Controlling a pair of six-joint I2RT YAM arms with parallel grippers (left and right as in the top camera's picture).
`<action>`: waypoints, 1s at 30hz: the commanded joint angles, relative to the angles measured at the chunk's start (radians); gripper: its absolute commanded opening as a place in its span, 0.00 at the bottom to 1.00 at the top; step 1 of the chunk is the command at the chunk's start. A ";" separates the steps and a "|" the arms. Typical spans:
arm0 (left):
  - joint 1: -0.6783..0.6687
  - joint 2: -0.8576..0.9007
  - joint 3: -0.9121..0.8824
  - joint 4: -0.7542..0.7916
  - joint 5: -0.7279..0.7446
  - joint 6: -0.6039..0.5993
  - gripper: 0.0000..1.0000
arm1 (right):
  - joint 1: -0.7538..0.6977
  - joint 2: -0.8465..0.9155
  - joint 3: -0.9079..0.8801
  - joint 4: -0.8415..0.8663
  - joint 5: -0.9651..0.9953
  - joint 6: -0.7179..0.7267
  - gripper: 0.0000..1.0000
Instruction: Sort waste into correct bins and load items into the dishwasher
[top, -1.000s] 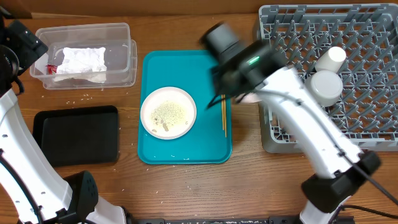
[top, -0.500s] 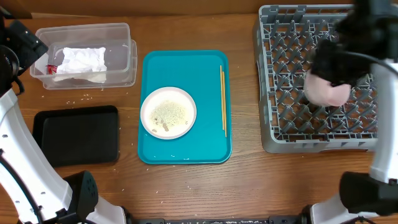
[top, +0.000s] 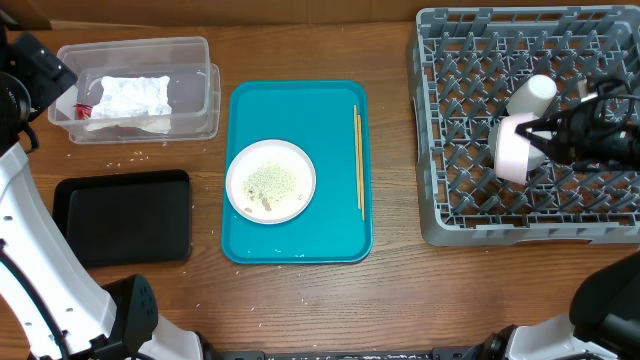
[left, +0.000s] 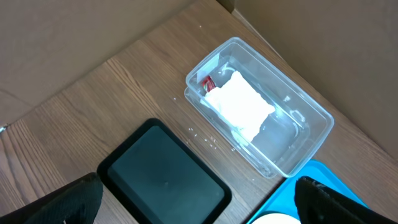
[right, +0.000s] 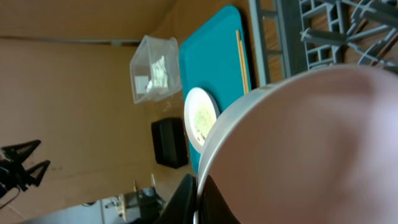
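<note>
We grip the pink bowl on edge by its rim in our right tool, the rack directly beneath, the cup just beside.

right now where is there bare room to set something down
Teal tray: bare above the plate, left of the chopsticks. Black tray is bare too. Crowded: clear tub, holding the napkin.

Blurred pinkish bowl is hiding most of the right gripper in its wrist view. Dish rack is running off the overhead edge.
</note>
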 joint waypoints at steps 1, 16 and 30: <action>0.006 -0.002 0.004 0.000 -0.014 0.008 1.00 | -0.031 0.030 -0.102 0.051 -0.143 -0.066 0.04; 0.006 -0.002 0.004 0.000 -0.014 0.008 1.00 | -0.138 0.134 -0.190 0.102 -0.080 -0.039 0.04; 0.006 -0.002 0.004 0.000 -0.014 0.008 1.00 | -0.330 0.134 0.018 0.038 0.187 0.111 0.35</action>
